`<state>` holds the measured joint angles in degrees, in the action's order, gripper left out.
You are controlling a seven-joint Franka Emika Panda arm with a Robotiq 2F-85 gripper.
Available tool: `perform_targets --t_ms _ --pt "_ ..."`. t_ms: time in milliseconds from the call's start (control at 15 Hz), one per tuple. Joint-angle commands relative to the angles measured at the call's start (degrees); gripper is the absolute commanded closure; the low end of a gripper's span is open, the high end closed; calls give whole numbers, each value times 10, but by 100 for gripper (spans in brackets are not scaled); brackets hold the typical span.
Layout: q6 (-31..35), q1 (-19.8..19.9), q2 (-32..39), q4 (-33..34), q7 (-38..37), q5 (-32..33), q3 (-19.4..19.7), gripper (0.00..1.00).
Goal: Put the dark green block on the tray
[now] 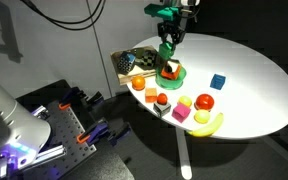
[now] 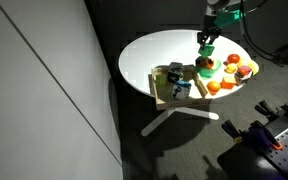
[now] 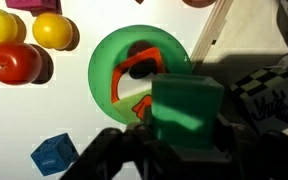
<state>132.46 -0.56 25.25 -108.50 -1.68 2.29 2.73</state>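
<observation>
- A round white table (image 1: 254, 70) stands in a dim room with a dark floor. It holds everything, and the jaws hang over the crowded side of it.
- The pale tan, shallow rectangular tray (image 3: 216, 28) with a black-and-white chequered cube in it lies just to one side of the jaws, towards the right edge of the wrist view. It seems to hold some items already.
- The bright green round plate (image 3: 109, 50) sits directly beneath the jaws and a little past them. An orange-and-white piece (image 3: 139, 70) rests on it.
- The Robotiq gripper (image 1: 169, 45) has its jaws clamped on the small dark forest-green block (image 3: 187, 110). In both exterior views the block appears lifted clear above the plate.
- A blue cube (image 3: 52, 155) lies on the table on the far side of the jaws from the tray, near but apart.
- A red round fruit (image 3: 14, 62) and a yellow one (image 3: 52, 30) lie beyond the plate, well away from the jaws.
- The step in hand looks like the carry.
  - Keep the block high enough to clear the plate's load and the tray rim.
  - Move sideways until the jaws stand over a bare part of the tray floor.
  - Lower the block until it is nearly seated, and only then let go, so that it does not tip onto its neighbours.
</observation>
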Motion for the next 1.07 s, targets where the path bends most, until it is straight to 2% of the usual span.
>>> perform_targets --t_ms 0,533,1000 --pt "-21 -21 -17 -28 -33 34 3 69" --pt "6 -61 -14 -83 -41 77 -11 69" --pt "57 -74 -13 -112 -20 68 -40 69"
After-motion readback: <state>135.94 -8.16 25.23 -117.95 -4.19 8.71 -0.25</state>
